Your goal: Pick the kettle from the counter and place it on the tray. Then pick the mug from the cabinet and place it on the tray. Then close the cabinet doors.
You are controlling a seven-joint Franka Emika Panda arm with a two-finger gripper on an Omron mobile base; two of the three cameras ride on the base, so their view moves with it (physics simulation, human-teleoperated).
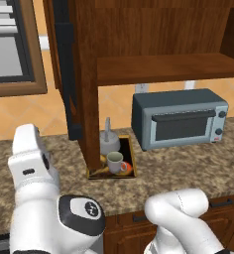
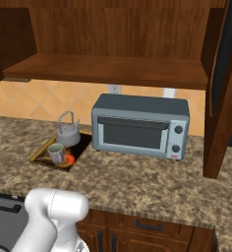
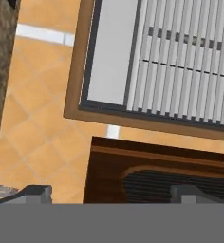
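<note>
- Tool (image 3: 111, 193): two small dark fingertips, set wide apart, nothing between them. In the hand view it faces a door (image 3: 161, 178), which lies just ahead of the tips, its ribbed panel between them. Judged the next thing to push: doors stand open, kettle and mug already sit on the tray.
- Door: dark brown wood, dark ribbed inset; long axis vertical in the room. In the left base view the left door (image 1: 69, 74) stands edge-on, swung out over the table; the right door (image 2: 221, 83) does the same in the right base view.
- Table (image 1: 188, 168): speckled brown-beige granite, flat.
- Tray (image 2: 39, 156): rectangular, gold-brown rim, yellow and orange-red inside; on the table, just left of the toaster oven (image 2: 140, 125).
- Mug (image 1: 114, 161): pale, round, dark inside; on the tray's near half.
- Kettle (image 1: 109, 143): squat grey metal, thin upright handle; on the tray behind the mug.
- Cabinet (image 2: 108, 69): reddish-brown wood, its one shelf bare.
</note>
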